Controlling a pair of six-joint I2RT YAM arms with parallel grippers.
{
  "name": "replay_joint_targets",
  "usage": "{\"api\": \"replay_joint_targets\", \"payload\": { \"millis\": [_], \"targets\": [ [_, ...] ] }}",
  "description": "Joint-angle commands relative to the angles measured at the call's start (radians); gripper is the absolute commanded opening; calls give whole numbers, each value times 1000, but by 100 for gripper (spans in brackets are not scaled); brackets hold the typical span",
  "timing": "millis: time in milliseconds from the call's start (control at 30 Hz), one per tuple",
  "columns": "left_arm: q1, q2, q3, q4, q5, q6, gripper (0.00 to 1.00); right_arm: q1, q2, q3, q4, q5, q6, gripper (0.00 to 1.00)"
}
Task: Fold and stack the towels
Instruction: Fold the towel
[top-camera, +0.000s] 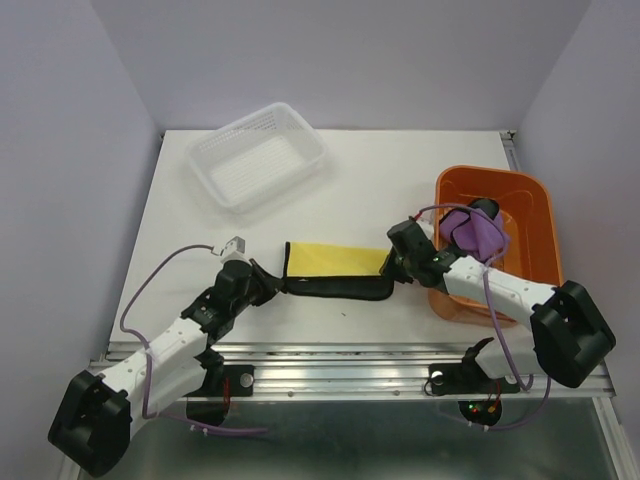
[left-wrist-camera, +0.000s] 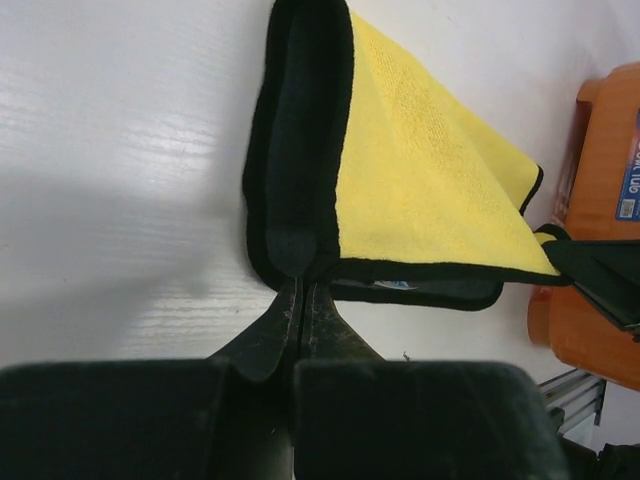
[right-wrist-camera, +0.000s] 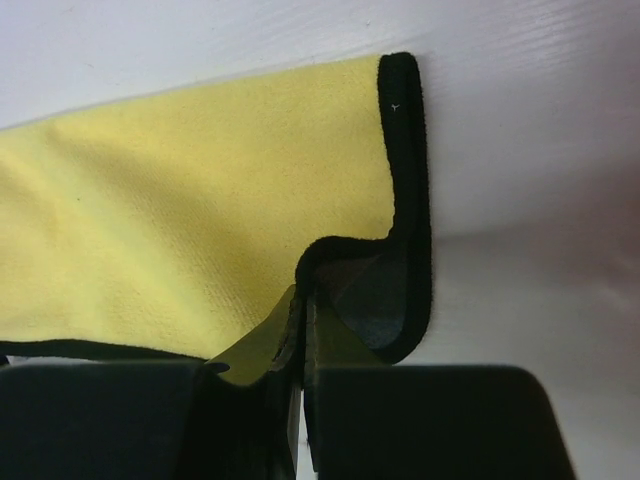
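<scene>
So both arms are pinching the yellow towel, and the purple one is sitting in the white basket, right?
Not quite. The top view shows the purple towel in the orange basket, not the white basket. The rest is right: the left gripper and the right gripper are each shut on the yellow towel.

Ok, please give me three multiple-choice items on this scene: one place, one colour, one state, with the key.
1. Where is the purple towel? A far left; B middle; C right, in the orange basket.
2. What colour edges the yellow towel? A black; B red; C white.
3. How is the left gripper? A wide open; B shut on the yellow towel; C out of view.
Key: C, it lies inside the orange walls; A, dark hem in both wrist views; B, it pinches a corner in its wrist view.
</scene>
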Motion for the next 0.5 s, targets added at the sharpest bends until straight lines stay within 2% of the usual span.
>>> {"api": "replay_joint_targets", "payload": {
  "millis": [0,267,367,400,433,467],
  "targets": [
    [-8,-38,-5,-38,-27,-31,0,13,-40,-33,15,39,28,1],
    [-11,17,15,-44,-10,-34,0,28,-14,-55,55,27,25,5],
    [-12,24,18,-49,-6,-42,0,33,-9,-60,49,27,31,11],
    [-12,19,19,-55,-7,-48,7,33,-9,-61,48,27,31,15],
    [-12,13,23,-61,-9,-51,27,37,-12,-63,40,30,33,24],
    [-12,8,24,-81,-10,-56,43,40,-21,-60,40,32,24,28]
  ]
}}
